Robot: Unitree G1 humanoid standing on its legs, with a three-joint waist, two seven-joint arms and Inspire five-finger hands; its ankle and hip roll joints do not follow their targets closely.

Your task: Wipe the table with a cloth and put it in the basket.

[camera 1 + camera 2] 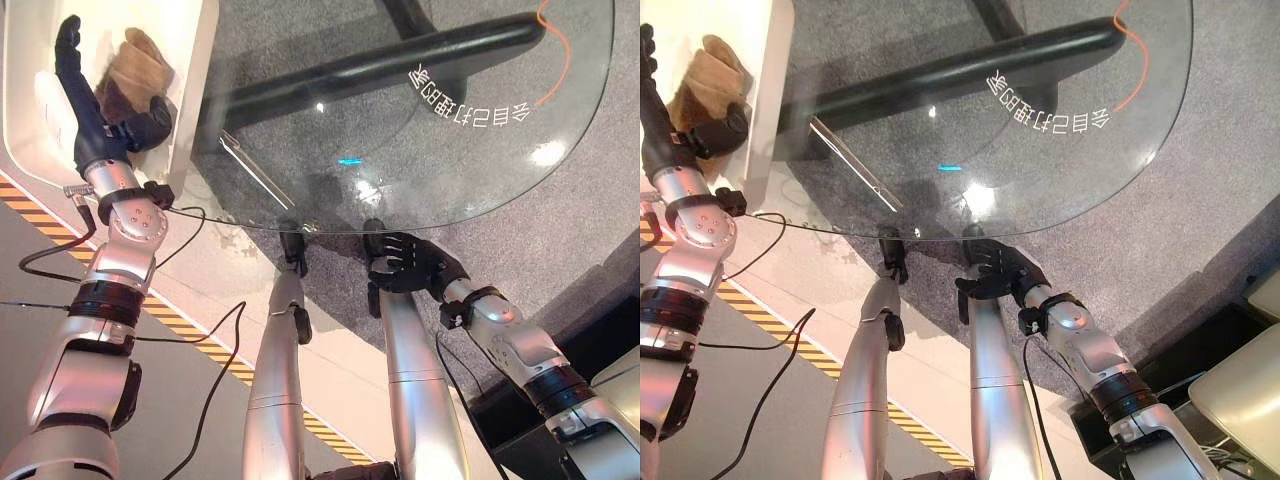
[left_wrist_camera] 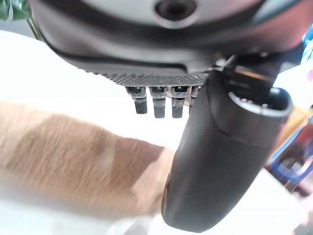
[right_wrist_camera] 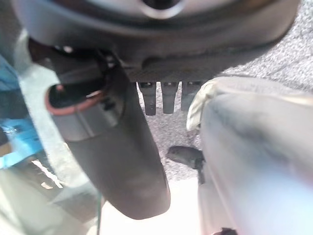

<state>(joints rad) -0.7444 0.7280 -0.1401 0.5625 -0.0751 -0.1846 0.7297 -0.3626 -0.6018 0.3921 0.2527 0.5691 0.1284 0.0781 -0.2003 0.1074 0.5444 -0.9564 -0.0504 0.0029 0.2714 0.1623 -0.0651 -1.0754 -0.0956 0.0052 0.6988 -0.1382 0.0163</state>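
Note:
A brown cloth (image 1: 140,62) lies crumpled inside the white basket (image 1: 200,60) at the far left, on the round glass table (image 1: 450,150). My left hand (image 1: 95,125) is over the basket with its fingers straight and its thumb spread toward the cloth, holding nothing. In the left wrist view the cloth (image 2: 73,161) lies on the basket's white floor just past the thumb (image 2: 220,161). My right hand (image 1: 410,262) hangs relaxed and empty at the table's near edge.
The table's dark base bar (image 1: 380,65) and grey carpet show through the glass. Yellow-black floor tape (image 1: 190,335) runs along the left. An orange cord (image 1: 565,50) lies at the far right. A pale seat (image 1: 1240,385) stands at the lower right.

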